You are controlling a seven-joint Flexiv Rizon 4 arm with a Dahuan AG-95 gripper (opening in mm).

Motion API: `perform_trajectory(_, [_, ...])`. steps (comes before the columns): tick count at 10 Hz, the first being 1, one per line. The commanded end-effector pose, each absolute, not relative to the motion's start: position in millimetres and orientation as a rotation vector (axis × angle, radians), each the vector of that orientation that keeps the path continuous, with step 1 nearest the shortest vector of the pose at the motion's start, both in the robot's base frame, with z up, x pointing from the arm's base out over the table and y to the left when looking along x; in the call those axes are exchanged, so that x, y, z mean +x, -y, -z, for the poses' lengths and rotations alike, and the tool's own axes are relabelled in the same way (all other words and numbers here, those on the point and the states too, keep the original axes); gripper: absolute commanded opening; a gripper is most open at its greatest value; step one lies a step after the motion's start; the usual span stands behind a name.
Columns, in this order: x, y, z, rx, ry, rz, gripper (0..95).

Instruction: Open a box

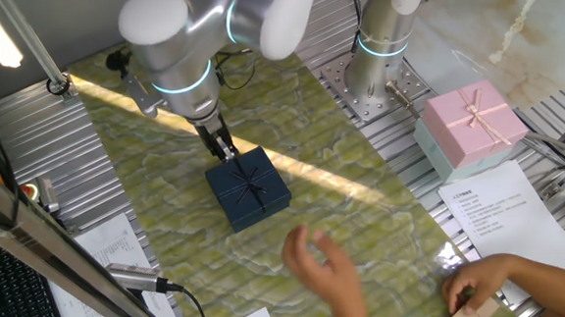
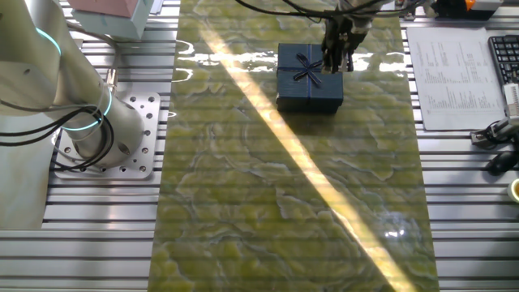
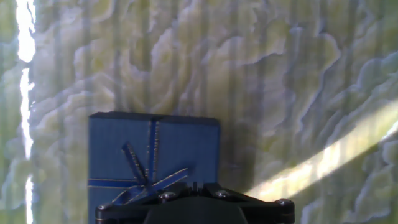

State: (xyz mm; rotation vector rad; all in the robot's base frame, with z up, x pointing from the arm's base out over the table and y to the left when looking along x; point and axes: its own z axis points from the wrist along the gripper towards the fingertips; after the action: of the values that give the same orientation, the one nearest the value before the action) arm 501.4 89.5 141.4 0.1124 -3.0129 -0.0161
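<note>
Green marbled surface (image 2: 243,203): the small square navy-blue gift box (image 1: 249,187) with ribbon bow sits lid-on near the middle. The fingers (image 1: 223,145) stand at the lid edge; they are closed, and lifting the lid remains.

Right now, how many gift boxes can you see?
2. The navy box sits lid-on on the green mat, under the gripper. The pink box sits off the mat near the arm's base.

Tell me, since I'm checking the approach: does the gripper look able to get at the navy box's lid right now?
Probably yes. The gripper hangs right at one edge of the navy gift box, whose lid is on, with nothing between them. A person's hand hovers nearby but apart from the box.
</note>
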Motion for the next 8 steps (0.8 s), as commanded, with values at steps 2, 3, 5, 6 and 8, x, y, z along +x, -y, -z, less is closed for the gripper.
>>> perform_trajectory(2, [502.4, -88.0, -140.6, 0.095, 3.013, -0.008, 0.0])
perform_trajectory(3, [502.4, -88.0, -140.6, 0.113, 3.013, -0.007, 0.0])
perform_trajectory(5, [502.4, -88.0, -140.6, 0.199, 3.003, 0.008, 0.0])
perform_trajectory(6, [502.4, -88.0, -140.6, 0.242, 3.003, 0.014, 0.0])
perform_trajectory(8, [502.4, -88.0, -140.6, 0.308, 3.012, 0.018, 0.0])
